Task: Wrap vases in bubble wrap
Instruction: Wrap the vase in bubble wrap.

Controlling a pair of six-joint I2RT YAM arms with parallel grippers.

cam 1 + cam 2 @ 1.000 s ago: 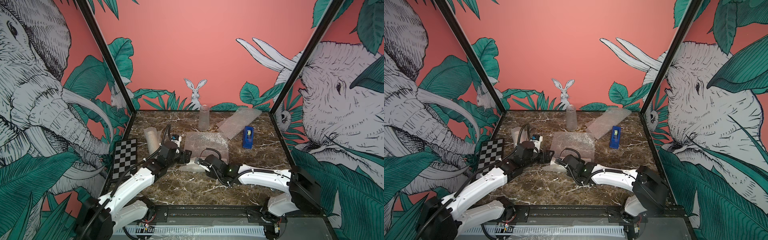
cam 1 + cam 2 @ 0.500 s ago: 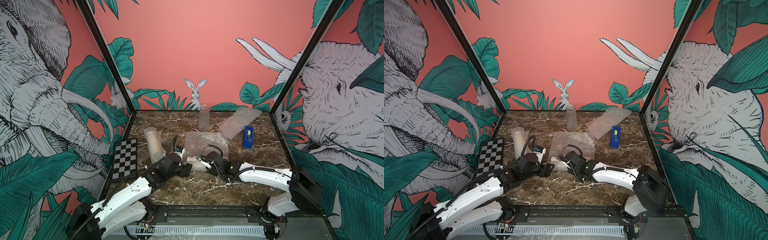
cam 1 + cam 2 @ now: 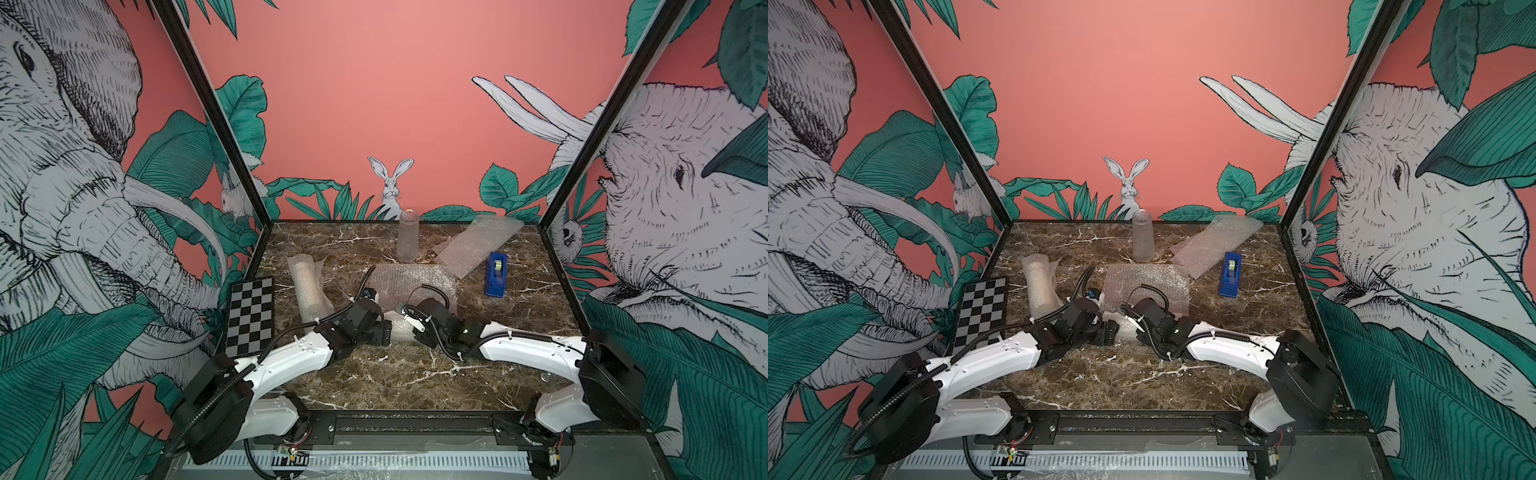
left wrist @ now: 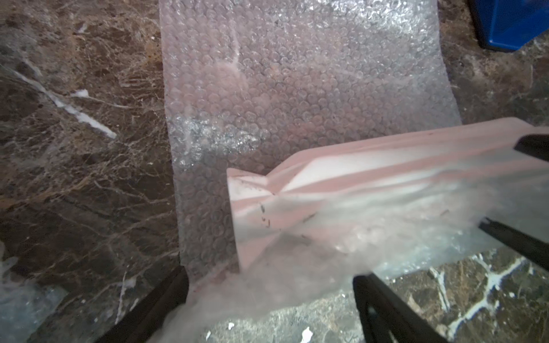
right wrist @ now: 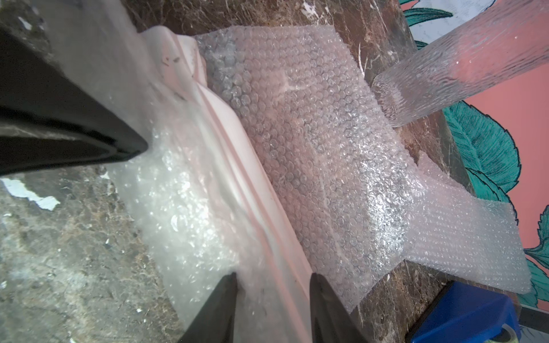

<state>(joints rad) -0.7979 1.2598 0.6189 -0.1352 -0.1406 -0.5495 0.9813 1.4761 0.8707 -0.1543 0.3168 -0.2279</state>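
A white ribbed vase (image 4: 371, 166) lies on its side on a sheet of bubble wrap (image 4: 297, 74) mid-table, with the sheet's near edge folded over it. In both top views the vase (image 3: 397, 334) (image 3: 1126, 328) shows between the two grippers. My left gripper (image 4: 271, 297) stands open, its fingers wide apart on either side of the folded wrap, near the flared rim. My right gripper (image 5: 273, 297) is open over the vase's (image 5: 225, 124) other end with the folded wrap between its fingers. A clear glass vase (image 3: 407, 235) stands upright behind the sheet.
A bubble-wrapped roll (image 3: 307, 291) lies at the left beside a checkerboard card (image 3: 251, 316). Another bubble wrap sheet (image 3: 478, 245) lies at the back right, next to a blue tape dispenser (image 3: 496, 274). Patterned walls close in the table on three sides.
My left arm has dropped lower and come toward the front edge of the sheet. The right gripper has shifted slightly right along the vase.
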